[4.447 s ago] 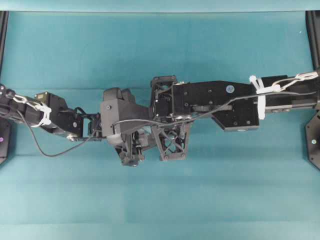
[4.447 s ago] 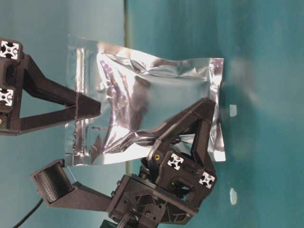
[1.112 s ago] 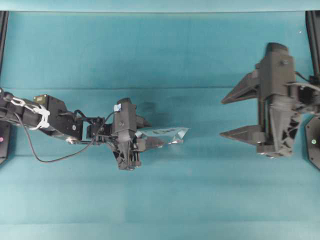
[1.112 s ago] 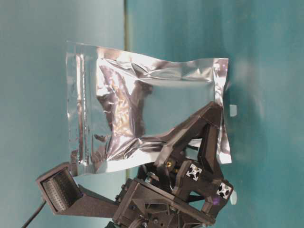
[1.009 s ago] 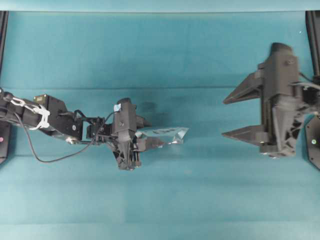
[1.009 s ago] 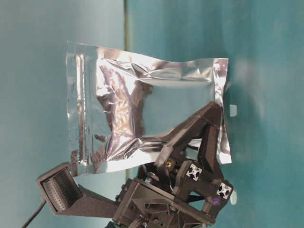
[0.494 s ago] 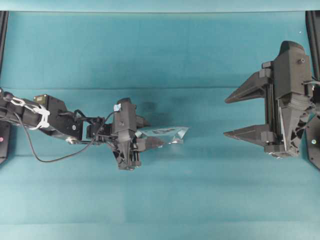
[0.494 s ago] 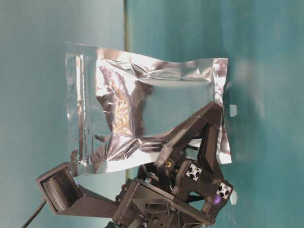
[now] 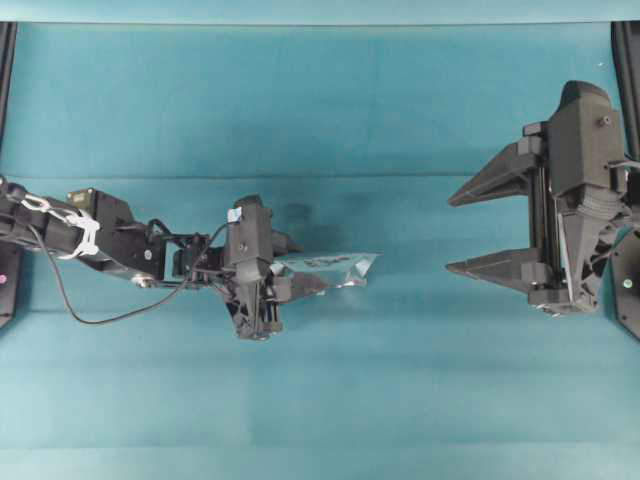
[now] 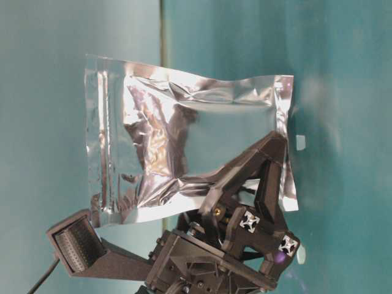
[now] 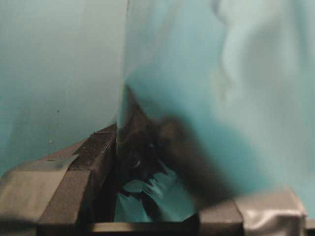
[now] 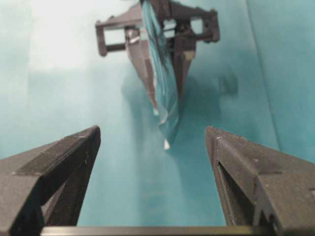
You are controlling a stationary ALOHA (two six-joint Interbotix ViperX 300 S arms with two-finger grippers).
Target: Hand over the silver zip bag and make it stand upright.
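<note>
Silver zip bag point(image 10: 190, 147) pinched edge-on in left claw point(image 9: 300, 285), held mid-tabletop point(image 9: 320, 100), already handed over. Right claw point(image 9: 480, 232) spread wide, empty, well apart, facing the bag, having let go of it and backed away.

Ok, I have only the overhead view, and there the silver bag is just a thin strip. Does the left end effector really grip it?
Observer: Yes. At table level the left end effector clamps the silver zip bag near one end.
Operator: Where is the zip?
Observer: Its zip strip runs along the opposite, free end.
Operator: And the right side?
Observer: In the right wrist view the bag stands edge-on ahead, centred in the gap of the open right end effector, untouched.
</note>
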